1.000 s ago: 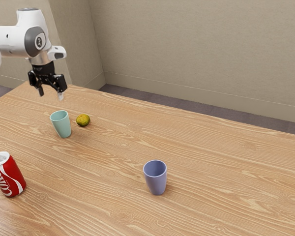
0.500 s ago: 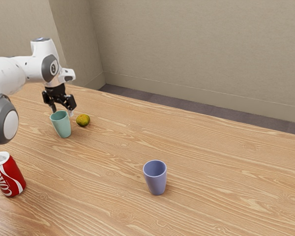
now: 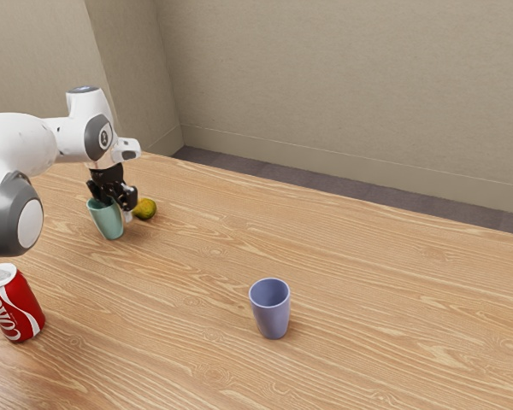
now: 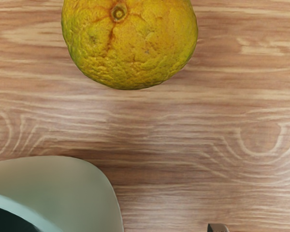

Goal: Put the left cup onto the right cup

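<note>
You have a yellow-green citrus fruit (image 3: 144, 208) lying on the wooden worktop (image 3: 368, 256) toward the exterior view's left, its stem dimple plain in the wrist view. A red Coke can (image 3: 10, 303) stands upright at the near left edge, well apart from the fruit. Behind the worktop you see a beige wall (image 3: 342, 77) and a grey floor (image 3: 368, 186).

Jaws low at the teal cup (image 3: 106, 224), covering the rim on the fruit's side. The fruit (image 3: 148, 208) peeks out, partly hidden behind them. Up close from the wrist, cup and fruit both run off the picture's edges. The arm (image 3: 26, 147) is cut by the exterior view's left.
</note>
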Tool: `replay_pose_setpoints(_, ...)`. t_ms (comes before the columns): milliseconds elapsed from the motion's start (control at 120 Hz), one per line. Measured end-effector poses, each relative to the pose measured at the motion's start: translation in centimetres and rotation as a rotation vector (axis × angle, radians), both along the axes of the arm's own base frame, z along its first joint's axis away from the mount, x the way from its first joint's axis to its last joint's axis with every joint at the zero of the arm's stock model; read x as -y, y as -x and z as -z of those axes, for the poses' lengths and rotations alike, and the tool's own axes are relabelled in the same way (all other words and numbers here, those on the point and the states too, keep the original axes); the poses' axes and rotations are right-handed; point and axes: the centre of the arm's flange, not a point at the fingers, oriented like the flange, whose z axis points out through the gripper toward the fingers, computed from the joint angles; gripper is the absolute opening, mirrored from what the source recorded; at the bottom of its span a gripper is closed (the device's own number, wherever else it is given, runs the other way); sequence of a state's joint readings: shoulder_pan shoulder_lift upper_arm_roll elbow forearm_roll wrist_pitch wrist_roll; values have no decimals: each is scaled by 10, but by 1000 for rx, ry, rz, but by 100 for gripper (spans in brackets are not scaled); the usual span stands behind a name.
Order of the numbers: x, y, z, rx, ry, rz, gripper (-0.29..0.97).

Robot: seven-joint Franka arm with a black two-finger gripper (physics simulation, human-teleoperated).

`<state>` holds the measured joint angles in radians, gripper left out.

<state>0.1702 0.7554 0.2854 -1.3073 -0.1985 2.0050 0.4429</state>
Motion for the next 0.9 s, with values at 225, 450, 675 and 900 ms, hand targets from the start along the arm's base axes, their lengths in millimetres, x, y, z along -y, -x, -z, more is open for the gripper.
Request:
replay_pose_setpoints(225, -2, 0, 1, 2, -8, 11, -1)
replay_pose_setpoints(450, -5, 1, -6, 10, -18, 16, -8)
replay_pose_setpoints(675, -10, 5, -25, 17, -35, 19, -10)
replay_pose_setpoints(900, 23, 45, -95, 48, -8, 42, -10)
